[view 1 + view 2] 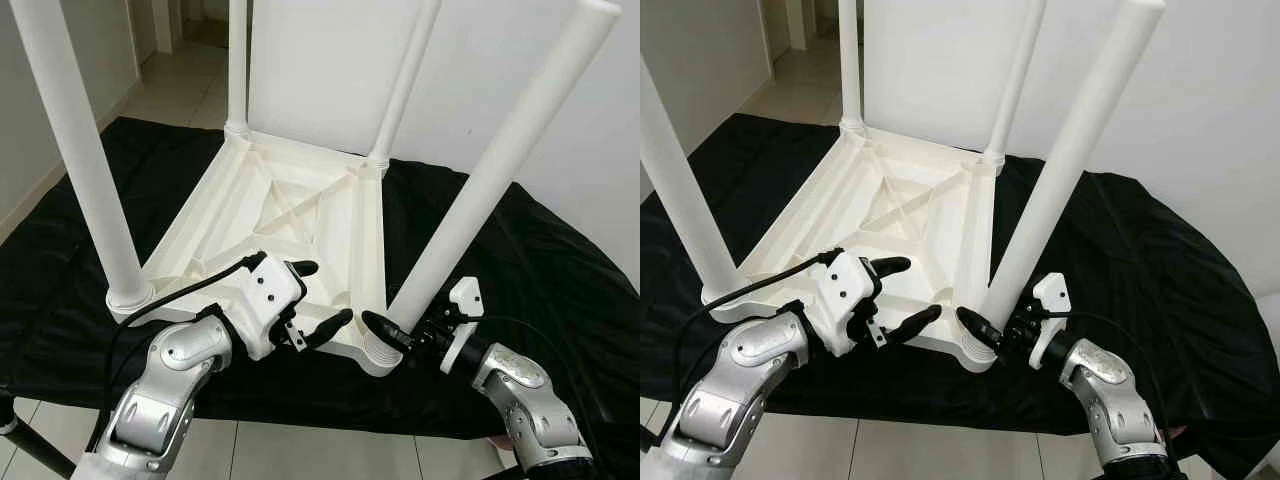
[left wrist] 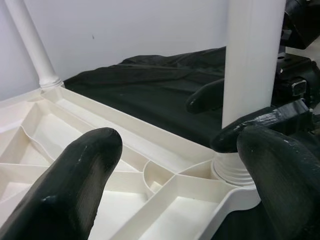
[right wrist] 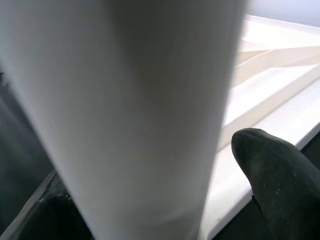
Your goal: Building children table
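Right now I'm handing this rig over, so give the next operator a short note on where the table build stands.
Right gripper: open around the near right leg, at its base by the corner socket.
Left gripper: open, over the near edge of the upside-down tabletop.
The tabletop lies on a black cloth.
Done: all four legs stand in their corners.
Left: check that the near right leg is fully seated, then turn the table upright.

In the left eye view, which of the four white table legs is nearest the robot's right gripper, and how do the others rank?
From the right gripper:
1. Near-right leg, between the open fingers at its base.
2. Far-right leg, at the back corner on the same side.
3. Near-left leg.
4. Far-left leg.
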Robot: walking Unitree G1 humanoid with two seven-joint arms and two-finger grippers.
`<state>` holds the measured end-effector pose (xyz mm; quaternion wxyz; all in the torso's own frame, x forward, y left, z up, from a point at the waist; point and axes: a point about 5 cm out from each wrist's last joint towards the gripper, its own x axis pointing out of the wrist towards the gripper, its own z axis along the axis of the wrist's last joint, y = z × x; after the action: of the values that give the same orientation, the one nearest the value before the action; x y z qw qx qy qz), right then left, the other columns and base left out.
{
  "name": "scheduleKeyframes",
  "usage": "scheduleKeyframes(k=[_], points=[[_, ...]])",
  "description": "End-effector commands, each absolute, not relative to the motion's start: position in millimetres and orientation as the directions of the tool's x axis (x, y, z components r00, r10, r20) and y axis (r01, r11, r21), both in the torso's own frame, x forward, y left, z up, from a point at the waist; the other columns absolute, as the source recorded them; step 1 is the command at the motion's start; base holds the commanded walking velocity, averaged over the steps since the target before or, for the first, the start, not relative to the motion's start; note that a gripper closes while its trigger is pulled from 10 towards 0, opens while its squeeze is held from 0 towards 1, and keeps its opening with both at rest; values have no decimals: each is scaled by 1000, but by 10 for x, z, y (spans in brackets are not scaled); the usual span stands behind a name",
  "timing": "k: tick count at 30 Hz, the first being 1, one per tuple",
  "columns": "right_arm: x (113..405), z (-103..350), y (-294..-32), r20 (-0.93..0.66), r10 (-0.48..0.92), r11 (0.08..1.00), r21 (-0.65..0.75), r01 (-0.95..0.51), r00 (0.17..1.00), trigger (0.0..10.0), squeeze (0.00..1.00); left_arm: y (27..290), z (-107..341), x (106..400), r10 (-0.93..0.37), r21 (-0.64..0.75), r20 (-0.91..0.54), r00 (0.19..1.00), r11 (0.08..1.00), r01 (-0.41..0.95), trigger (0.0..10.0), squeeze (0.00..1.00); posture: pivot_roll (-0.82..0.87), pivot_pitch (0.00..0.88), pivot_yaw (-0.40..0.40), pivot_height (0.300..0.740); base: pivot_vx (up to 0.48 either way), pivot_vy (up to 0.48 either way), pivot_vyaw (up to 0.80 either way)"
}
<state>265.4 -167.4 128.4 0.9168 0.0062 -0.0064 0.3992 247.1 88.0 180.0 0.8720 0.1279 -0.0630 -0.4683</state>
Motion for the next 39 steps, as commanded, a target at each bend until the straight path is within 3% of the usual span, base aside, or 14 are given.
scheduleKeyframes(k=[1, 8, 15, 17, 19, 20, 21, 22, 31, 34, 35, 39], points=[[2618, 1296, -1621, 8, 745, 667, -5, -745, 667, 10000, 0, 848, 1788, 2462, -807, 217, 2, 591, 577, 787, 10000, 0, -14, 0, -126, 740, 0, 0, 0], [2642, 1264, -1571, -19, 743, 669, -12, -743, 670, 10000, 0, 797, 1609, 2398, -827, 79, -120, 550, 544, 835, 10000, 0, -8, 0, -121, 740, 0, 0, 0], [2702, 1180, -1630, -56, 721, 690, -20, -723, 690, 10000, 0, 841, 1448, 2390, -817, 102, -186, 545, 536, 838, 10000, 0, -8, 0, -117, 740, 0, 0, 0], [2733, 1162, -1656, -62, 714, 697, -29, -716, 697, 7608, 0, 853, 1447, 2396, -815, 119, -190, 548, 534, 837, 10000, 0, -9, 0, -116, 740, 0, 0, 0], [2733, 1162, -1656, -62, 714, 697, -29, -716, 697, 7608, 0, 853, 1447, 2396, -815, 119, -190, 548, 534, 837, 10000, 0, -9, 0, -116, 740, 0, 0, 0], [2748, 1163, -1672, -64, 709, 702, -31, -712, 702, 1725, 0, 857, 1448, 2392, -814, 124, -197, 546, 532, 838, 10000, 0, -9, 0, -116, 740, 0, 0, 0], [2748, 1163, -1672, -64, 709, 702, -31, -712, 702, 1725, 0, 857, 1448, 2392, -814, 124, -197, 546, 532, 838, 10000, 0, -9, 0, -116, 740, 0, 0, 0], [2760, 1162, -1686, -66, 706, 705, -30, -709, 705, 0, 0, 856, 1449, 2387, -814, 125, -200, 546, 531, 838, 10000, 0, -6, 0, -117, 740, 0, 0, 0], [2769, 1150, -1697, -72, 676, 736, 11, -677, 733, 0, 0, 862, 1490, 2394, -797, 145, -209, 566, 548, 824, 10000, 0, -3, 0, -123, 740, 0, 0, 0], [2775, 1125, -1680, -83, 571, 819, -14, -574, 816, 0, 0, 853, 1532, 2416, -785, 159, -172, 595, 574, 804, 10000, 0, -1, 0, -137, 740, 0, 0, 0], [2767, 1083, -1651, -95, 426, 902, -35, -430, 900, 0, 0, 829, 1566, 2441, -769, 160, -144, 622, 602, 782, 10000, 0, 3, 0, -139, 740, 0, 0, 0], [2757, 1068, -1630, -96, 367, 927, -41, -372, 925, 0, 0, 815, 1575, 2452, -762, 166, -138, 633, 612, 773, 10000, 0, 3, 0, -139, 740, 0, 0, 0]])
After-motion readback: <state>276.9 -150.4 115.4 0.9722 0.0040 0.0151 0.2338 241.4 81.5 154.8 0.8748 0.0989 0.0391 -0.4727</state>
